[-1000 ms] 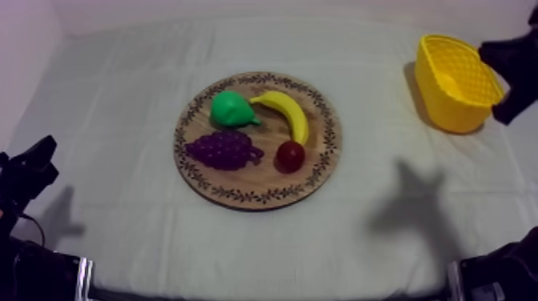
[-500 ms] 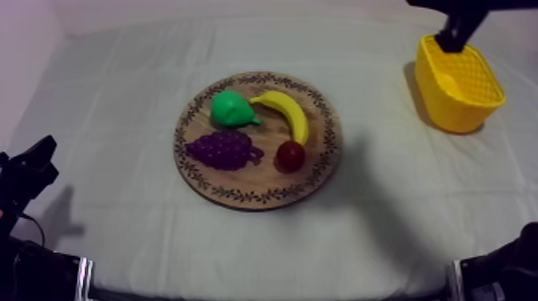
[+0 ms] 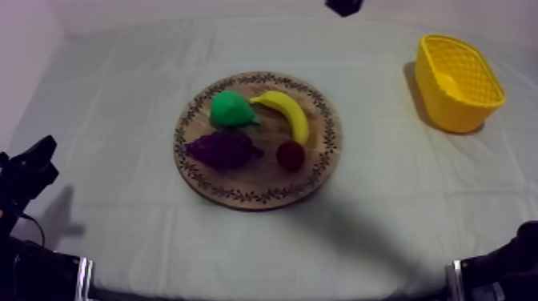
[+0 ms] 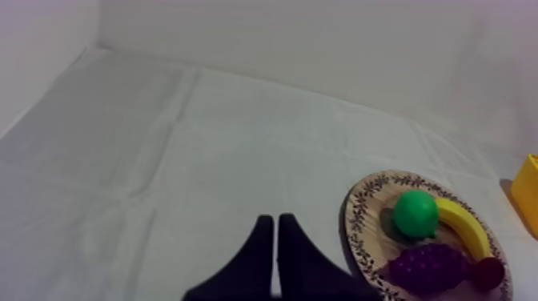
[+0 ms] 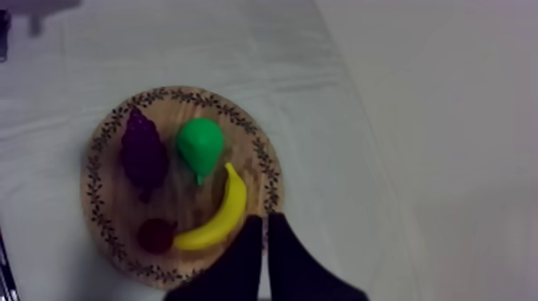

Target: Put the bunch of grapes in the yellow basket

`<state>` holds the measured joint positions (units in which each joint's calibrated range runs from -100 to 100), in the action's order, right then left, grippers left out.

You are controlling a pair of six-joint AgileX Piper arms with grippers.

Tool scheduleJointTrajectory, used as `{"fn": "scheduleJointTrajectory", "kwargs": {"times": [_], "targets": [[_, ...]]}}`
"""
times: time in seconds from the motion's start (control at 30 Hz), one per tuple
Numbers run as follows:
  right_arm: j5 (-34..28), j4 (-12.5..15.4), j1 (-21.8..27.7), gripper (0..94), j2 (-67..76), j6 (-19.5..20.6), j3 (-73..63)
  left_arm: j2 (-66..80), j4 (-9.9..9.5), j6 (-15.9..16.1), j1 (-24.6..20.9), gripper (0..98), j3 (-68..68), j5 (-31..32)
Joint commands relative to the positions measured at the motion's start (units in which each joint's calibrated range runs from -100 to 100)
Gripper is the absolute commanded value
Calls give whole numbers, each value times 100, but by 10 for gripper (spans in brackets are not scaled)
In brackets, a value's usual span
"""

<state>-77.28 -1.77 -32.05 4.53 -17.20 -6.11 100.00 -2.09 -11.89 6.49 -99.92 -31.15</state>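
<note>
The purple bunch of grapes [image 3: 222, 149] lies on the left half of the round wooden board [image 3: 258, 192], with nothing touching it. The yellow basket [image 3: 456, 80] stands at the far right and holds nothing I can see. My left gripper [image 3: 40, 156] rests low at the table's left edge; in its wrist view the fingers lie together as a narrow wedge [image 4: 276, 220], well short of the board [image 4: 362, 232] and the grapes [image 4: 428, 266]. My right gripper [image 5: 265, 220] is shut too and hangs high behind the board, away from the grapes [image 5: 144, 152].
A green pear [image 3: 230, 108], a banana [image 3: 284, 112] and a small red fruit [image 3: 290, 155] share the board with the grapes. A black part of my right arm [image 3: 344, 6] shows at the far edge. Open cloth lies between board and basket.
My right arm has swung left from beside the basket, along the far edge, to behind the board. Its shadow now darkens the board's right side. The left arm and the fruit have stayed put.
</note>
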Motion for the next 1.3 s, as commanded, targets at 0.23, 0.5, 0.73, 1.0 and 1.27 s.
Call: {"fn": "scheduleJointTrajectory", "kwargs": {"times": [0.23,0.5,0.73,1.0,1.27], "targets": [[-483,-81,-361,4,-1368,20,-944,0,-4,-1,-1,1,4,3],[-1154,-322,-514,4,-2440,77,-1997,0,-4,-1,-1,1,4,3],[-1394,-471,-614,4,-3027,113,-2368,0,-4,-1,-1,1,4,3],[-1493,-435,-685,61,-3281,84,-2163,0,-4,-1,-1,1,4,3],[-1597,-396,-678,250,-3288,55,-2001,0,-4,-1,-1,1,4,3]]}}
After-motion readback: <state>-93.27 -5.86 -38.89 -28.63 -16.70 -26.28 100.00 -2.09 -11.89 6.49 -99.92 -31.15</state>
